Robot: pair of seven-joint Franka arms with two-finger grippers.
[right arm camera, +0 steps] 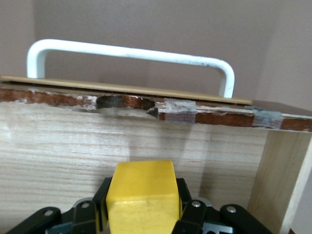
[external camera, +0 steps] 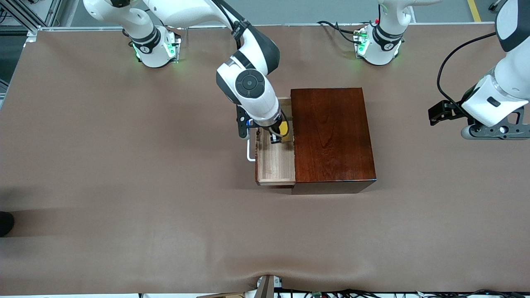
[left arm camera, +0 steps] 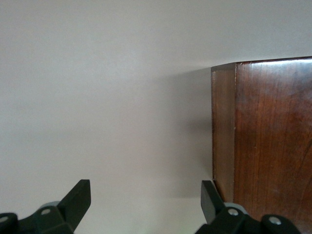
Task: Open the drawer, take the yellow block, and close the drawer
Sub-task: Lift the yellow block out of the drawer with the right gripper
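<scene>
the right gripper (right arm camera: 141, 214), down inside the pulled-out light-wood drawer (external camera: 275, 163) of the glossy reddish-brown wooden box (external camera: 331, 136), is clamped on the small bright yellow block (right arm camera: 141, 197) between its jaws. a good lift rises straight, keeping the block off the drawer's front wall and white u-shaped handle (right arm camera: 131, 53) ahead of the jaws. the left gripper (left arm camera: 146, 204) waits spread wide and empty beside the box.

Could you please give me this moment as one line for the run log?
drawer: open | right gripper: shut on yellow block, inside drawer | left gripper: open, waiting beside wooden box
</scene>
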